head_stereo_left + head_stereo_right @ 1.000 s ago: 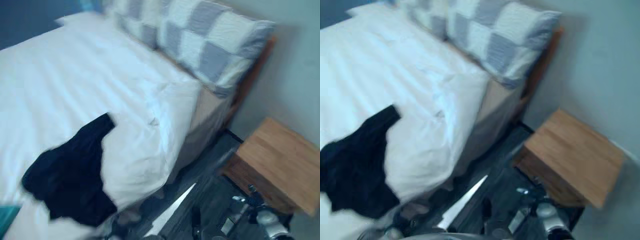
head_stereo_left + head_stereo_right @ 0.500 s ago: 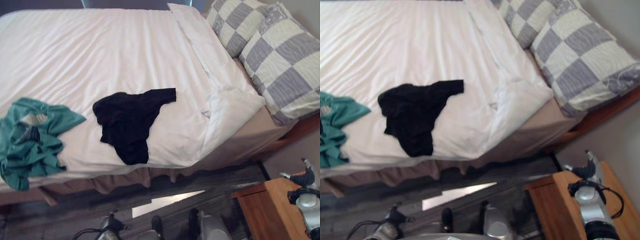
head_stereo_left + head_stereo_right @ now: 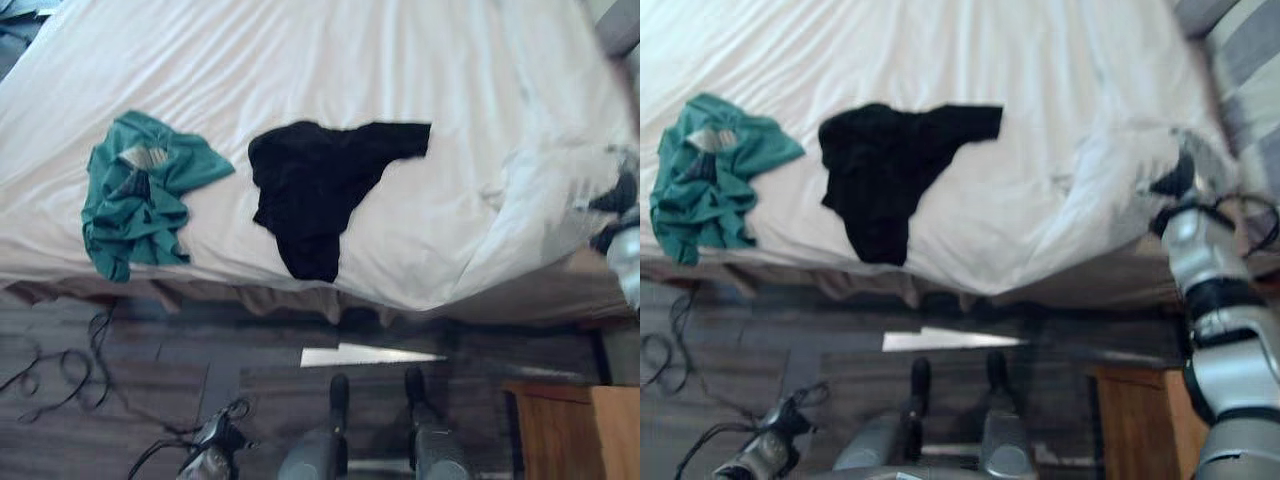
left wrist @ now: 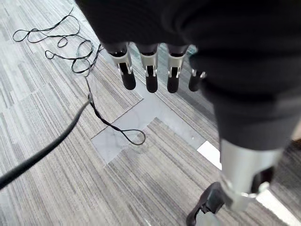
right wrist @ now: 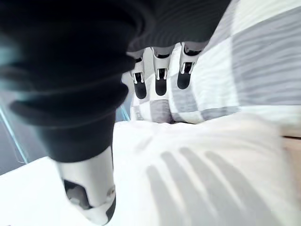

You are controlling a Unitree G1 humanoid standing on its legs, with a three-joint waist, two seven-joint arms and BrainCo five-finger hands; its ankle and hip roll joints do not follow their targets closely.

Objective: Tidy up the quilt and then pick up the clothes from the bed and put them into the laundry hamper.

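Since the earlier frames the head camera had swung left along the bed, so the nightstand and pillows slid to the right edge, while the right hand [image 3: 1181, 172] had risen from beside the nightstand to hover over the quilt's folded-back corner [image 3: 1110, 180]. Across the bed [image 3: 300, 70] the white quilt [image 3: 940, 50] lay mostly flat, rumpled only at that near right corner by the checked pillow [image 3: 1245, 55]. On it, toward the near edge, lay the black garment [image 3: 320, 190], and well apart to its left the crumpled green garment [image 3: 135, 195]; no hamper showed. Over the corner, the right hand's fingers [image 5: 160, 80] hung straight and apart, clamped on nothing, their shadow falling on the white cloth. Down by the floor [image 4: 56, 155] hung the left hand [image 4: 155, 52], idle, its fingers likewise straight and holding nothing.

By my judgement the quilt-tidying step was in hand, clothes untouched. Next, the right hand would need to drop onto the turned corner, pinch the cloth and draw it flat toward the pillow
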